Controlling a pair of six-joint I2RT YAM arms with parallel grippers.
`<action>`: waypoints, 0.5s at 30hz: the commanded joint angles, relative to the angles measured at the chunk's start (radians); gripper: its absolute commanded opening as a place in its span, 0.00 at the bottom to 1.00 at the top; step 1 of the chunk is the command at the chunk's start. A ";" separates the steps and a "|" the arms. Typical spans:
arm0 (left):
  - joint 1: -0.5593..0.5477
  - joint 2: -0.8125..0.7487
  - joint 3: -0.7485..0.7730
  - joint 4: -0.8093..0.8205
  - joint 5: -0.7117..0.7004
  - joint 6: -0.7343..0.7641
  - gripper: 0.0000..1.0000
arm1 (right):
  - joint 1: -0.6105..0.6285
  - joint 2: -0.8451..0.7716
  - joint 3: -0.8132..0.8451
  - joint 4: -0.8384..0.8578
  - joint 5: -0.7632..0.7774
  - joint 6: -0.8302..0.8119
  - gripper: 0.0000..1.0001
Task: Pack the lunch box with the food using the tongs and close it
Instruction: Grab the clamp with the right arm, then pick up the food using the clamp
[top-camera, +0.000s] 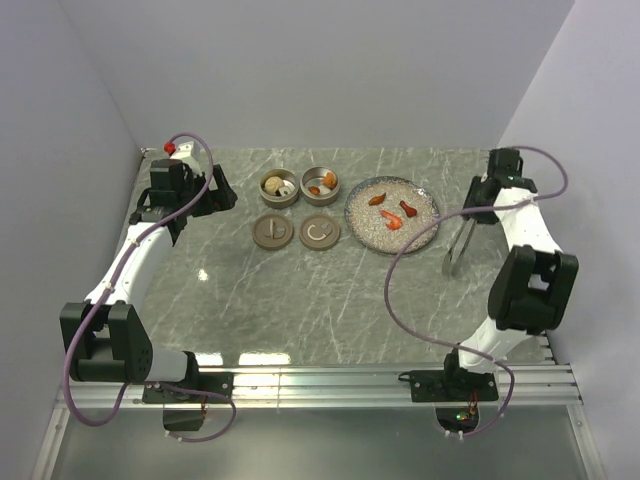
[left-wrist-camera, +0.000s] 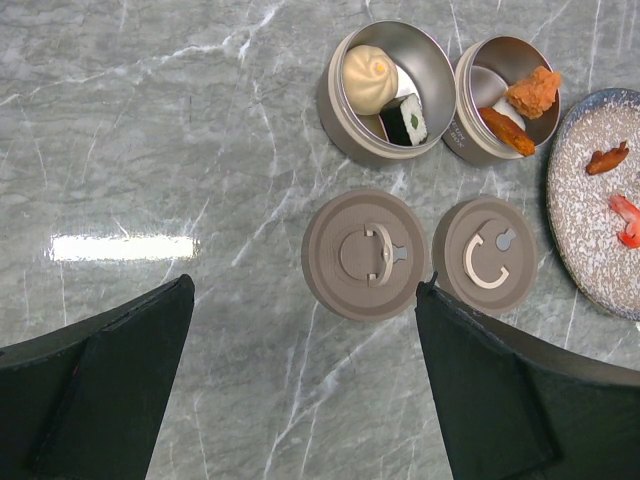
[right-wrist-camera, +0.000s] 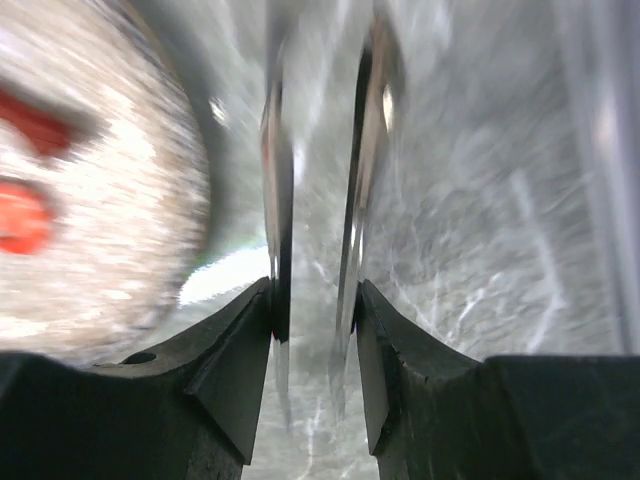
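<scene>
The lunch box is two round metal tins (top-camera: 279, 187) (top-camera: 321, 183) standing open. In the left wrist view one tin (left-wrist-camera: 340, 110) holds a beige bun (left-wrist-camera: 370, 70) and a dark roll (left-wrist-camera: 408, 120). The other tin (left-wrist-camera: 470, 130) holds fried orange pieces (left-wrist-camera: 533, 90). Their lids (left-wrist-camera: 368, 253) (left-wrist-camera: 485, 255) lie flat in front. Orange-red food (top-camera: 392, 218) lies on the speckled plate (top-camera: 365, 232). The grey tongs (top-camera: 457, 245) hang right of the plate. My right gripper (right-wrist-camera: 315, 300) is shut on the tongs (right-wrist-camera: 278, 190), a finger against each arm. My left gripper (left-wrist-camera: 305, 286) hangs open left of the lids.
The right wall stands close beside the tongs and the right arm (top-camera: 530, 285). Marble tabletop (top-camera: 330, 300) stretches between the lids and the arm bases. In the right wrist view the plate (right-wrist-camera: 110, 250) is blurred at the left with red food (right-wrist-camera: 25, 215).
</scene>
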 joint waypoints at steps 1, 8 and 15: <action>0.004 -0.014 0.040 0.000 0.013 0.019 0.99 | 0.022 -0.130 0.074 0.062 -0.010 0.016 0.45; 0.006 0.000 0.066 -0.006 0.027 0.016 0.99 | 0.160 -0.196 0.143 0.153 0.054 0.015 0.45; 0.004 -0.009 0.072 -0.025 0.013 0.024 0.99 | 0.328 -0.171 0.182 0.324 0.039 0.001 0.45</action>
